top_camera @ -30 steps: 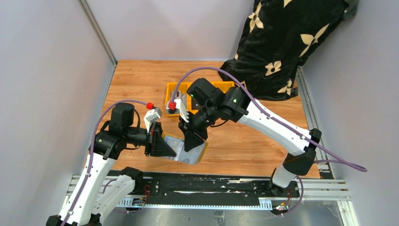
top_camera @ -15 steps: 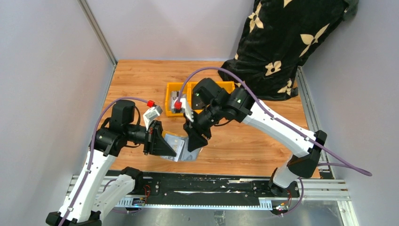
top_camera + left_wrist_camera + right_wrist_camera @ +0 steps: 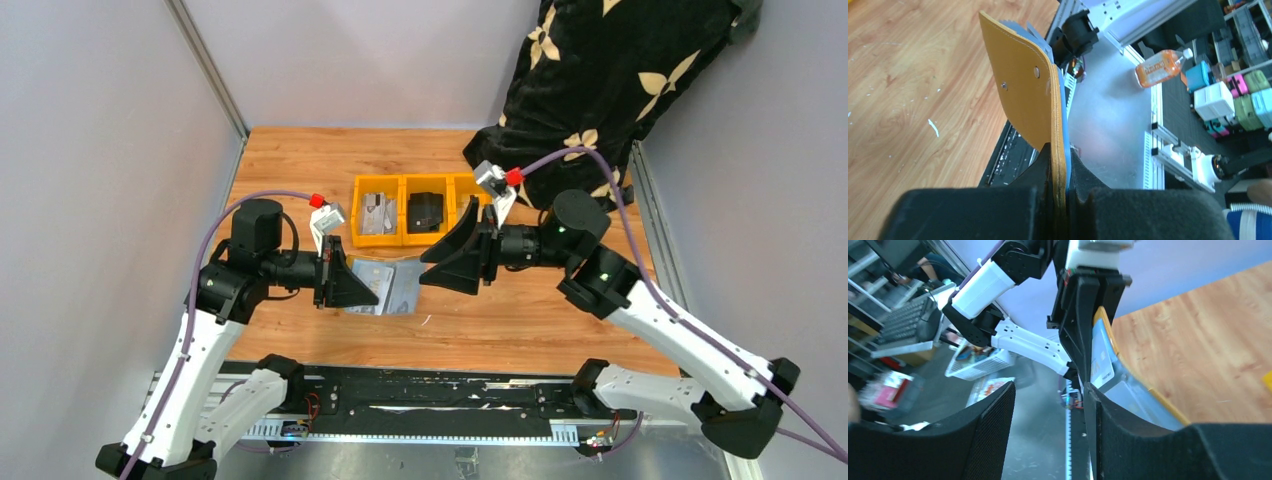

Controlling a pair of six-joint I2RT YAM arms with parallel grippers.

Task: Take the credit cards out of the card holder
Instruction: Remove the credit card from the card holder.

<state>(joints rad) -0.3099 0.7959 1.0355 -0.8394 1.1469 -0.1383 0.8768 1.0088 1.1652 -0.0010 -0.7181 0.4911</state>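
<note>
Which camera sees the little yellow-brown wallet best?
The left wrist view: the mustard-tan leather card holder looms large, pinched by the jaws of the left gripper. The top view shows it small; the right wrist view its open inside.

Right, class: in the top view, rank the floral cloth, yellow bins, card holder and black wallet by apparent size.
1. floral cloth
2. yellow bins
3. card holder, partly hidden by the left hand
4. black wallet
</note>
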